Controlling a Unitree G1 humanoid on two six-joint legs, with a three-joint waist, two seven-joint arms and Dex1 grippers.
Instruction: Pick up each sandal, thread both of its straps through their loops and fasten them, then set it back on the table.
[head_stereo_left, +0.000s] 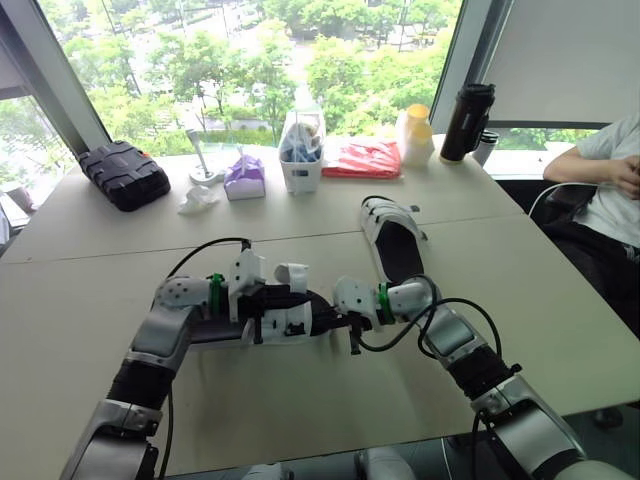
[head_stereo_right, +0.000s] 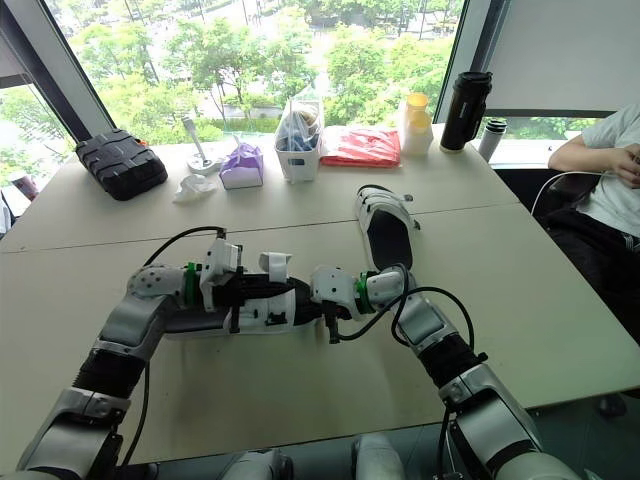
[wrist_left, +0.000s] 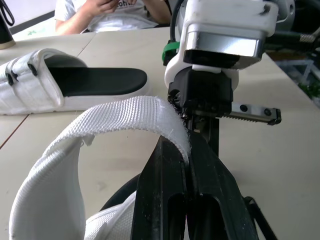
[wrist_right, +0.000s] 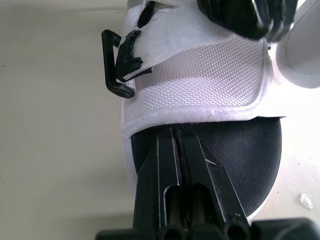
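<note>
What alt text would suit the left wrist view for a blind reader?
The left pincer is shut on a white woven strap. Beyond it, a second sandal lies on the table.

We log the strap (wrist_left: 135, 112) as white woven webbing, coarse, frayed along the edge. The near sandal (wrist_right: 200, 75) has an upper of the same rough cloth. Its footbed (wrist_right: 250, 155) is black, matt, finely textured. The loop (wrist_right: 106, 62) is glossy black plastic. The table (head_stereo_left: 300, 400) is smooth, matt beige. The case (head_stereo_left: 124, 173) is ribbed matt black plastic. The flask (head_stereo_left: 466, 120) is black with a slight sheen.
</note>
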